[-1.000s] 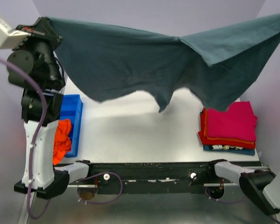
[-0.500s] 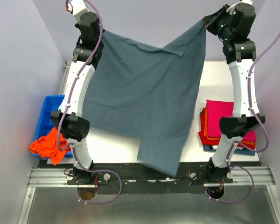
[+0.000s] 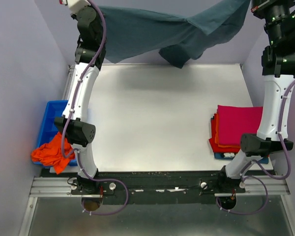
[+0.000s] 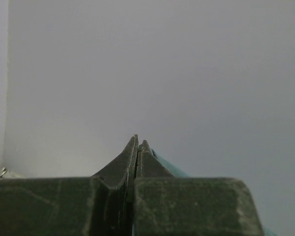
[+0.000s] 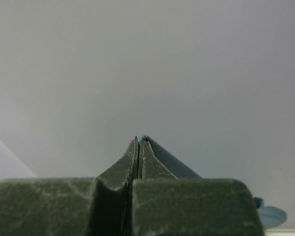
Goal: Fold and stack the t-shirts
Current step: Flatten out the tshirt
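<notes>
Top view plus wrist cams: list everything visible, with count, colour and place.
grey-blue t-shirt: 1, slate grey-blue, hanging in the air over the table's far edge
shirt stack: 1, magenta-pink on top, red, orange and dark blue edges below, table's right side
orange t-shirt: 1, bright orange, crumpled over the bin's near end
bin: 1, blue, left of table
table: 1, white
left arm, right arm: white and black, raised
left gripper, right gripper: dark, each shut on the grey-blue t-shirt

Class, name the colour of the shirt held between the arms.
The shirt is slate grey-blue; clearest in the top external view.
</notes>
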### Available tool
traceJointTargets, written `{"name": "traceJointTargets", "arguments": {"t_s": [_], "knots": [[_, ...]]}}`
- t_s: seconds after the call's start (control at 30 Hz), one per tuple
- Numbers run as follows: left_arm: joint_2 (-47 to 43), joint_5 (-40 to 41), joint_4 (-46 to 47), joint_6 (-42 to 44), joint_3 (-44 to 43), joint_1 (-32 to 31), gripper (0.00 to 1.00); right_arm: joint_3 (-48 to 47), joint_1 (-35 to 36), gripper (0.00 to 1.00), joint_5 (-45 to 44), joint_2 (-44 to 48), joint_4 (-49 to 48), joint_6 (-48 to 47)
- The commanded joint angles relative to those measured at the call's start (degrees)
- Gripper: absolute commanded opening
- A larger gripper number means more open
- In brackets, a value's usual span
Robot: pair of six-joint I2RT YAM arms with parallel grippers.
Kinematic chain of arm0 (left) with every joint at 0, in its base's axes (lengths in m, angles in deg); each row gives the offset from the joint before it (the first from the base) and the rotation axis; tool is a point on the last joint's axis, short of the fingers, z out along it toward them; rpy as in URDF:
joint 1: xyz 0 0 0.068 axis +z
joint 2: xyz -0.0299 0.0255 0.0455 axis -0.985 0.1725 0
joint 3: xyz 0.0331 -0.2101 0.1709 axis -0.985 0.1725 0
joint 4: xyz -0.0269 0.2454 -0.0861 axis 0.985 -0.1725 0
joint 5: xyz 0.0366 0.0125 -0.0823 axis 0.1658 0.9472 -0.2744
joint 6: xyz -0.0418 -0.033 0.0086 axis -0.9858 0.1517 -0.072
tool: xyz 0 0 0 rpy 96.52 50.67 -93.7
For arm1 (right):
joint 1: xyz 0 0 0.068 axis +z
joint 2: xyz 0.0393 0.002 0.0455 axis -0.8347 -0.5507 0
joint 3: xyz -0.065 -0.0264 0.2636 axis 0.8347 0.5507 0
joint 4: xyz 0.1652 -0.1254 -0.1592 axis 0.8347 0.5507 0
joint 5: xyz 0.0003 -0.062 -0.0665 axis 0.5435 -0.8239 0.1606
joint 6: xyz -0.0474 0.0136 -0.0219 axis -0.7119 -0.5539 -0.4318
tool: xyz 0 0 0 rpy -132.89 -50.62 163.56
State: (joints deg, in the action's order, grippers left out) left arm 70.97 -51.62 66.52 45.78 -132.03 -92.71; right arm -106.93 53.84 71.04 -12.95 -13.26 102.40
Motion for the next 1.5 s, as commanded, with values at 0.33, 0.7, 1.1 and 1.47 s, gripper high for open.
{"name": "traceJointTargets", "arguments": {"t_s": [0.33,0.7,1.1,1.47], "knots": [[-24.81,-2.97,17.99,-5.33,57.5,1.13,0.0,44.76,-2.36,0.01,12.78,22.25,5.88,1.55],[-48.27,3.53,5.98,-19.56,87.56,0.52,0.0,80.11,-2.27,0.01,13.95,44.04,13.95,7.62],[-67.62,1.43,-6.08,-27.21,104.63,-0.1,0.0,88.74,-2.27,0.01,9.01,63.06,28.66,0.06],[-60.6,1.85,-5.73,-27.48,104.37,-0.19,0.0,82.07,1.51,0.01,10.95,39.25,16.71,3.48]]}}
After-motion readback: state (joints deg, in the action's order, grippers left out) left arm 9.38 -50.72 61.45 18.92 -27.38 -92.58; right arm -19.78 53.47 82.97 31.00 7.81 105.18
